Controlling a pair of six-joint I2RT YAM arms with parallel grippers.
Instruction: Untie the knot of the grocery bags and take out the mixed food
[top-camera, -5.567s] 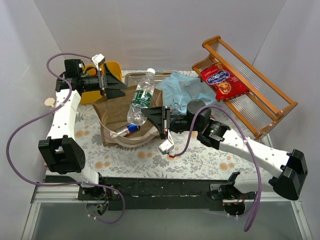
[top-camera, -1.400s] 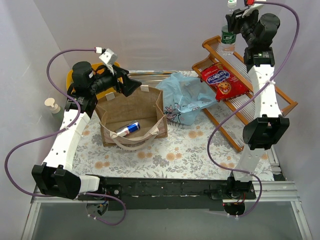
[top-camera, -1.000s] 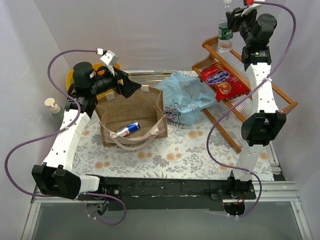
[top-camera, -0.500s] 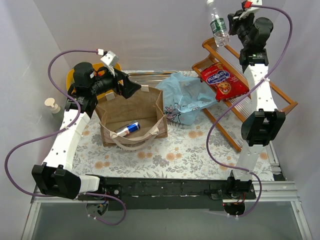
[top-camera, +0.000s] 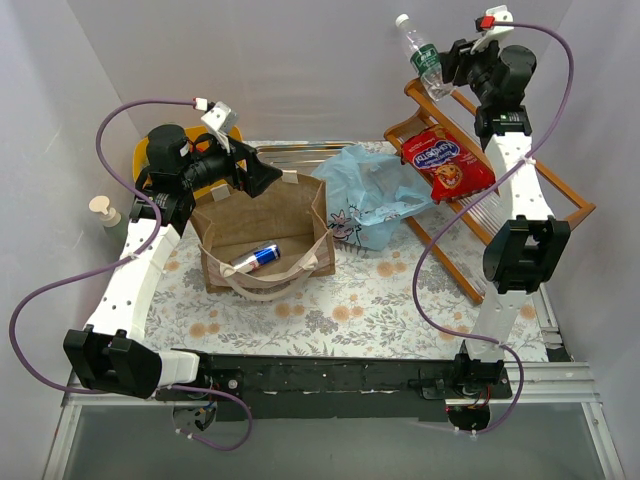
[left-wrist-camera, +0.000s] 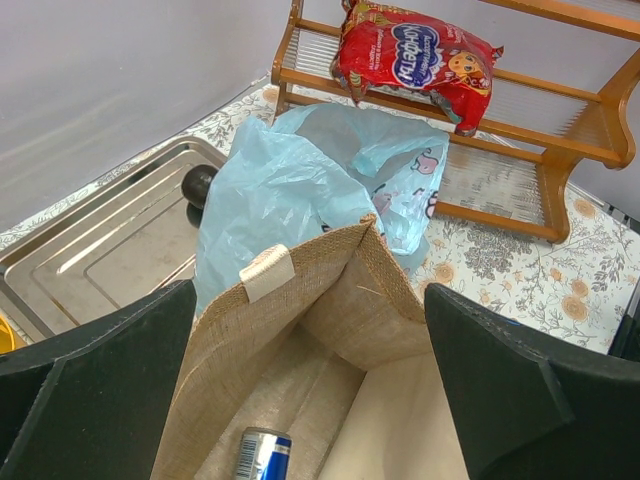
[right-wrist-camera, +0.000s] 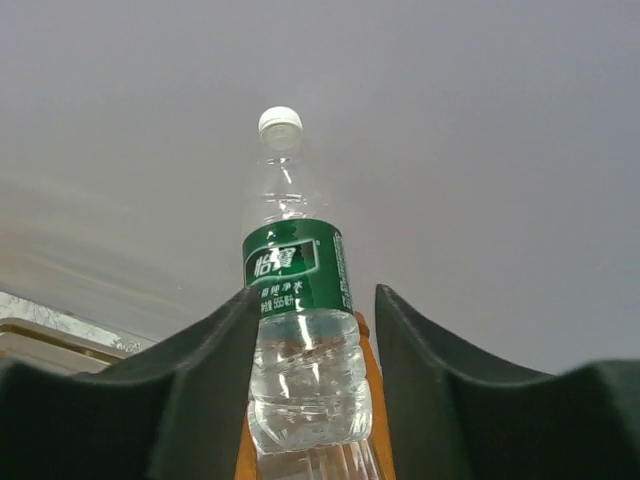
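Note:
My right gripper (top-camera: 450, 68) is opening around the lower body of the clear green-labelled bottle (top-camera: 420, 62), which is tilted, cap up and to the left, its base at the top end of the wooden rack (top-camera: 540, 215). In the right wrist view the bottle (right-wrist-camera: 300, 300) stands between my fingers. My left gripper (top-camera: 262, 175) is open and empty over the far edge of the brown bag (top-camera: 262, 230), which stands open with the blue-silver can (top-camera: 256, 258) lying inside. The light blue plastic bag (top-camera: 370, 190) lies beside it. The red snack packet (top-camera: 447, 162) lies on the rack. The melon is hidden.
A steel tray (left-wrist-camera: 100, 250) lies behind the bags with a dark round item (left-wrist-camera: 198, 185) on it. A yellow tub (top-camera: 225, 135) sits behind my left wrist. A pump soap bottle (top-camera: 105, 212) stands at the far left. Walls close in the back and sides.
My right arm took the bottle out of the brown bag and up to the rack's top end, then tilted it leftward. My left gripper moved to the bag's far edge and has held still.

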